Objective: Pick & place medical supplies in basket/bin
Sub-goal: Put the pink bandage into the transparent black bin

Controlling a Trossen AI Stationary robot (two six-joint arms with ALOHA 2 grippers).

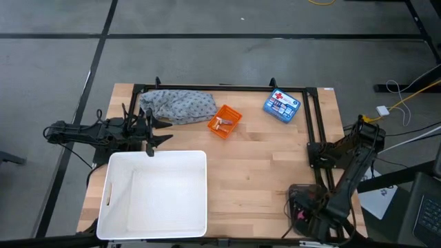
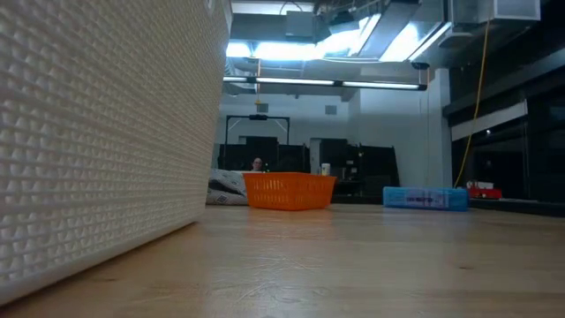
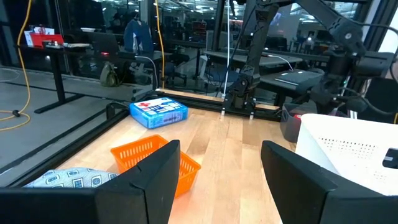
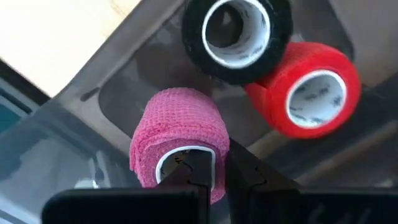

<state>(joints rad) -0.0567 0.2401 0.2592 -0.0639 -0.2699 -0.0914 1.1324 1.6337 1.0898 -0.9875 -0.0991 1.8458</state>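
Note:
Three rolls stand on end in a dark recess by the table's near right corner: a pink roll (image 4: 177,134), a black roll (image 4: 236,34) and a red roll (image 4: 308,90). My right gripper (image 4: 221,163) (image 1: 302,210) is down on the pink roll and shut on it. The orange basket (image 1: 224,121) (image 3: 155,160) (image 2: 289,191) stands mid-table toward the far edge, with small pieces inside. The grey patterned cloth (image 1: 178,105) (image 3: 62,178) lies to its left. My left gripper (image 3: 221,180) (image 1: 148,128) hovers open beside the cloth, touching nothing. My right gripper has the pink roll by the wall of its open end (image 4: 219,146). One finger (image 4: 199,165) sits in front of the white core and the other (image 4: 249,174) sits outside the roll. The roll rests on the dark recess floor, next to the black and red rolls.
A large white tub (image 1: 155,193) (image 2: 97,132) fills the near left of the table, right beside my left gripper. A blue box (image 1: 281,105) (image 3: 158,113) lies near the far right. A black frame (image 1: 313,117) runs along the far and right edges. Bare wood (image 1: 255,172) lies mid-table.

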